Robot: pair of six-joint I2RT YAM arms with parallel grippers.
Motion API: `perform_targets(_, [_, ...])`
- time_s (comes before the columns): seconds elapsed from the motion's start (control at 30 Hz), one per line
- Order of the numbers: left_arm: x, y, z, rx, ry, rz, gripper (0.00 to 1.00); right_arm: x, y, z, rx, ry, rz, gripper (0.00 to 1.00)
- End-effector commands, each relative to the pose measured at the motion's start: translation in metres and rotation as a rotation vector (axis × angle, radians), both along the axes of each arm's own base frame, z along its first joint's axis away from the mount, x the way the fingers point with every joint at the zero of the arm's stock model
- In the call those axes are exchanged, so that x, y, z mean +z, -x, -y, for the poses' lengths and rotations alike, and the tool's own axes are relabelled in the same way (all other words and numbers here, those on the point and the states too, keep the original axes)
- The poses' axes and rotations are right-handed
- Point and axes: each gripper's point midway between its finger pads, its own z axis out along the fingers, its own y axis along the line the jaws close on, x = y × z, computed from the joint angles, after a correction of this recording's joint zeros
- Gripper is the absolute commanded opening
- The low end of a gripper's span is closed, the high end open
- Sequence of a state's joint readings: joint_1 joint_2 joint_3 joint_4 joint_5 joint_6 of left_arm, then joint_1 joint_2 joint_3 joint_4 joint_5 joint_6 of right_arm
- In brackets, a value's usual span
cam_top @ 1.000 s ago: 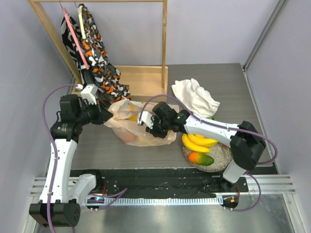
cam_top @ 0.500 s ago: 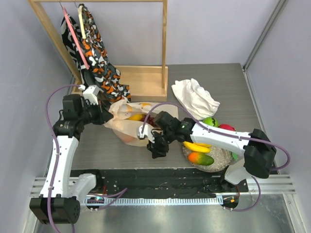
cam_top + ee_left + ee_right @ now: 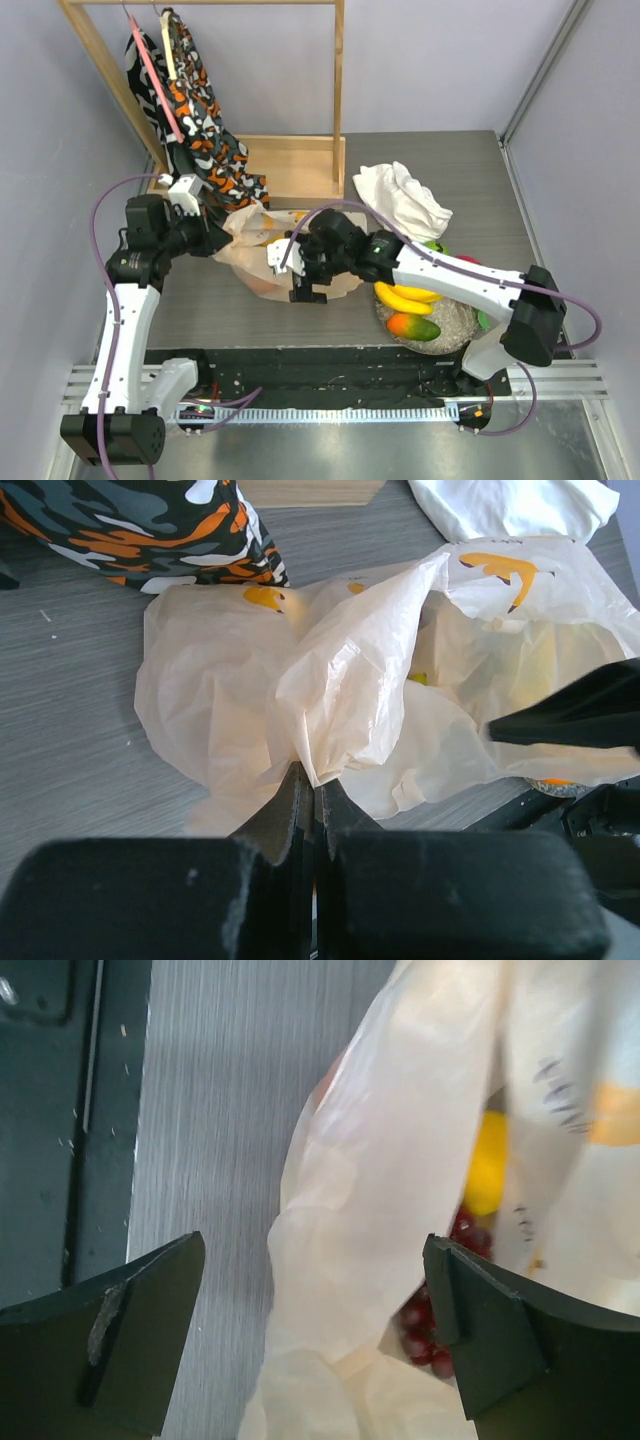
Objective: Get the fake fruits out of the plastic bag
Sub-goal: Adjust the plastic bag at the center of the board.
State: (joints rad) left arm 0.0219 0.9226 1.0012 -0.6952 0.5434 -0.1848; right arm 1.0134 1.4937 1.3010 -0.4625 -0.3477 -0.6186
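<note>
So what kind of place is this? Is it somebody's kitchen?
Probably a robot test booth in a lab, not a kitchen. Two robot arms are bolted to a metal rail at the table's edge, plain grey walls close it in, and the fake fruits and plastic bag look like practice props.

Robot lab cell: plain walls (image 3: pixel 450 60), aluminium rail (image 3: pixel 580 380).

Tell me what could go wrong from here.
The open right claw straddles a fold of the bag, so closing may pinch plastic instead of the grapes inside. The left claw grips only a thin fold; a hard pull might slip or tear it.
</note>
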Motion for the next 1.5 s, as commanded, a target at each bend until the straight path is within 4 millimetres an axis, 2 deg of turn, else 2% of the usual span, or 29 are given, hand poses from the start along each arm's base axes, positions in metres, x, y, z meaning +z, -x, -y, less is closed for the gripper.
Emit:
perform_targets(0.0, [0.022,-0.003,0.003,0.002,0.034,0.044,0.0,-0.034,0.001,-0.009,0.029,0.052,0.11,1.0])
perform_targets(0.07, [0.021,-0.001,0.003,0.004,0.037,0.039,0.0,-0.046,0.0,-0.014,-0.001,0.068,0.18,1.0])
perform_targets(0.1, [0.021,0.0,0.003,0.006,0.035,0.037,0.0,-0.048,-0.008,-0.021,-0.036,0.052,0.222,1.0])
perform_targets(0.13, [0.02,0.0,0.002,0.011,0.032,0.038,0.0,-0.058,-0.01,-0.018,-0.07,0.083,0.262,1.0])
perform_targets(0.17, [0.019,0.0,0.001,0.012,0.03,0.034,0.0,-0.06,-0.018,-0.016,-0.124,0.089,0.301,1.0])
perform_targets(0.2, [0.019,0.0,0.001,0.014,0.027,0.036,0.0,-0.055,-0.026,-0.023,-0.167,0.048,0.344,1.0])
perform_targets(0.27, [0.021,0.001,0.001,0.015,0.026,0.043,0.0,-0.059,-0.029,-0.019,-0.184,0.062,0.372,0.86])
perform_targets(0.33, [0.022,0.001,0.0,0.019,0.022,0.049,0.0,-0.05,-0.026,-0.022,-0.174,0.057,0.348,0.61])
perform_targets(0.4, [0.022,0.001,0.0,0.018,0.022,0.049,0.0,-0.046,-0.01,-0.023,-0.137,0.058,0.238,0.37])
perform_targets(0.43, [0.023,0.001,0.0,0.018,0.02,0.053,0.0,-0.026,-0.006,-0.027,-0.122,0.011,0.192,0.19])
perform_targets(0.47, [0.022,0.001,0.0,0.017,0.021,0.053,0.0,-0.021,0.007,-0.03,-0.107,-0.012,0.107,0.08])
perform_targets(0.5, [0.022,0.001,0.0,0.016,0.02,0.053,0.0,-0.017,0.014,-0.03,-0.103,-0.017,0.066,0.01])
perform_targets(0.53, [0.022,0.002,0.0,0.015,0.021,0.054,0.0,-0.005,0.021,-0.032,-0.088,-0.045,0.021,0.01])
perform_targets(0.57, [0.021,0.002,0.0,0.017,0.021,0.052,0.0,0.001,0.048,-0.037,0.021,-0.075,-0.12,0.01])
perform_targets(0.63, [0.019,0.002,-0.001,0.016,0.013,0.051,0.0,0.015,0.084,-0.036,0.155,-0.099,-0.295,0.01])
perform_targets(0.67, [0.018,0.002,-0.002,0.014,0.005,0.052,0.0,0.029,0.114,-0.036,0.266,-0.142,-0.485,0.01])
perform_targets(0.73, [0.009,0.001,-0.004,0.022,-0.01,0.032,0.0,0.028,0.129,-0.037,0.264,-0.165,-0.63,0.01])
perform_targets(0.8, [0.001,-0.001,-0.006,0.025,-0.019,0.005,0.0,0.016,0.13,-0.042,0.263,-0.209,-0.628,0.01])
perform_targets(0.83, [0.0,-0.001,-0.006,0.024,-0.022,0.0,0.0,0.019,0.125,-0.044,0.241,-0.221,-0.557,0.02])
perform_targets(0.87, [-0.001,-0.002,-0.006,0.022,-0.027,-0.004,0.0,0.013,0.124,-0.046,0.19,-0.202,-0.452,0.2])
perform_targets(0.9, [0.0,-0.002,-0.007,0.023,-0.029,0.0,0.0,0.012,0.085,-0.047,0.031,-0.215,-0.224,0.4])
perform_targets(0.97, [0.006,-0.002,-0.008,0.028,-0.039,0.021,0.0,0.024,0.048,-0.04,-0.142,-0.269,0.036,0.95])
perform_targets(1.0, [0.008,-0.002,-0.009,0.026,-0.041,0.027,0.0,0.026,0.025,-0.031,-0.222,-0.239,0.198,1.0])
perform_targets(1.07, [0.011,-0.002,-0.008,0.022,-0.04,0.037,0.0,0.024,0.009,-0.027,-0.249,-0.205,0.304,1.0])
perform_targets(1.13, [0.014,-0.002,-0.008,0.028,-0.031,0.051,0.0,0.007,-0.005,-0.017,-0.256,-0.12,0.422,1.0])
perform_targets(1.3, [0.019,-0.004,-0.009,0.041,-0.019,0.073,0.0,-0.044,-0.013,-0.004,-0.207,0.011,0.536,1.0])
perform_targets(1.47, [0.023,-0.005,-0.01,0.054,-0.009,0.087,0.0,-0.071,-0.024,0.001,-0.195,0.067,0.574,1.0])
